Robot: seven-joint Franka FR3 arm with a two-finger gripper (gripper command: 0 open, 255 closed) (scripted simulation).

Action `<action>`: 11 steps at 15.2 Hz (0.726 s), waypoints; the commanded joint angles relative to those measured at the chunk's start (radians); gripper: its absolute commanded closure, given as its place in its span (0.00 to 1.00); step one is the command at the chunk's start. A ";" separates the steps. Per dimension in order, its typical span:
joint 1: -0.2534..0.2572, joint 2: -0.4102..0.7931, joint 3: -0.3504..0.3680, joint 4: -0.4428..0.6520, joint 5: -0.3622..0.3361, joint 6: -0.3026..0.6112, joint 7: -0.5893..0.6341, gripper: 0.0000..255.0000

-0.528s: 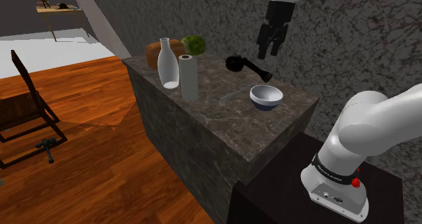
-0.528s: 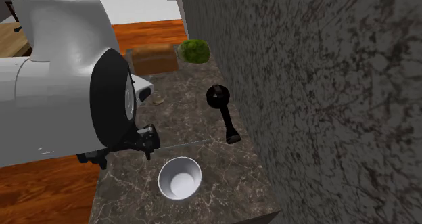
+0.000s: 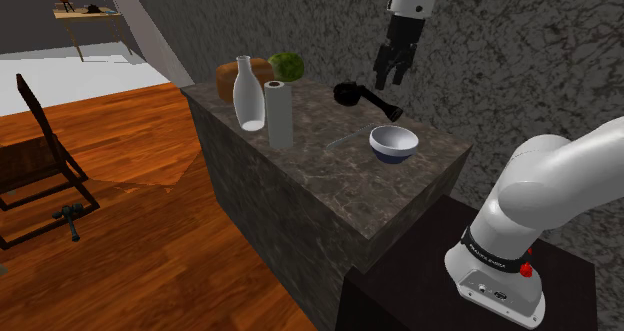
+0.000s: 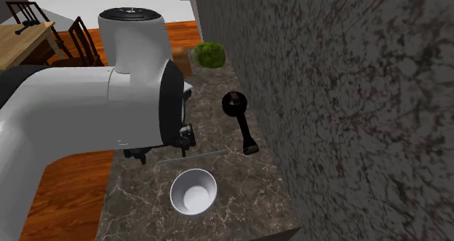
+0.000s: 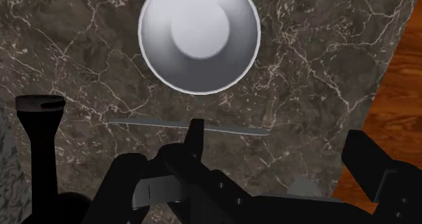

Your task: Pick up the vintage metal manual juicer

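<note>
Dark marble counter (image 3: 330,174): black juicer (image 3: 362,96) lies beneath spread-fingered tool (image 3: 388,79), offset sideways, not touching.

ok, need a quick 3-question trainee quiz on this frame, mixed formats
1. True or false: the tool is shut on the black juicer.
2. Pick one. The bowl is: A upright and empty; B upside down; C holding the juicer.
3. Short answer: what stands right beside the white vase?

Key: 1 false, the tool is open and clear of the juicer. 2 A. 3 the paper-towel roll.
</note>
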 commanded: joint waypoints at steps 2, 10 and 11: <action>-0.016 0.063 -0.045 -0.005 -0.020 0.090 -0.051 0.00; -0.042 0.266 -0.160 0.054 -0.025 0.290 -0.183 0.00; -0.043 0.294 -0.175 0.067 -0.020 0.313 -0.201 0.00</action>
